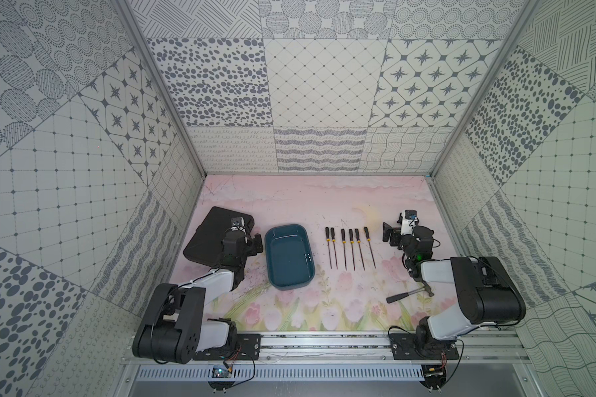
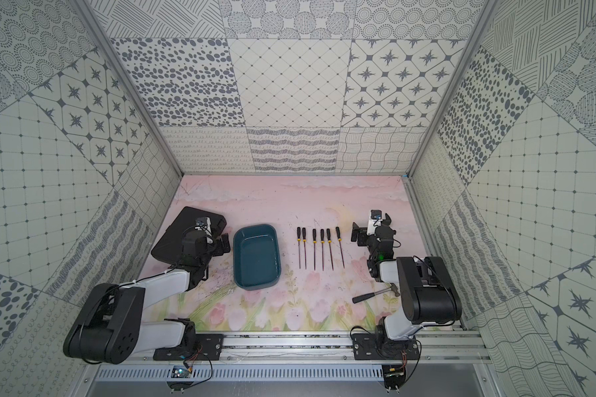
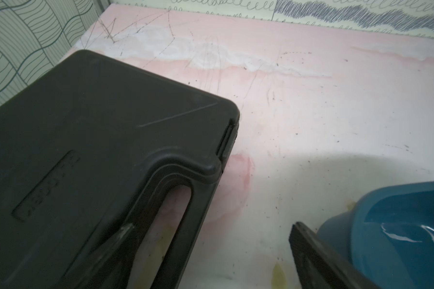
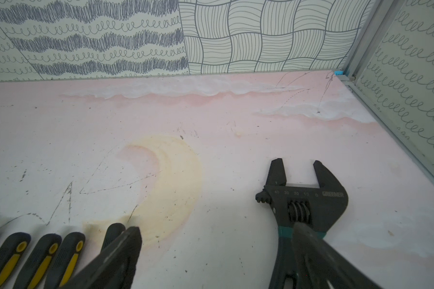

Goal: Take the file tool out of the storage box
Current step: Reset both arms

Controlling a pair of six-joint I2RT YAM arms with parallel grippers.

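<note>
Beside storage box (image 1: 289,256), bent left arm (image 1: 217,278)

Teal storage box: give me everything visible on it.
The storage box is a shallow dark teal tub, glossy like plastic, rectangular with rounded corners and a raised rim. It sits upright, open-topped, on the pink table between the black case and the row of files. Both top views show its inside bare: no file in it. One fingertip of the open left claw hangs close to its outer wall; contact cannot be told.
</note>
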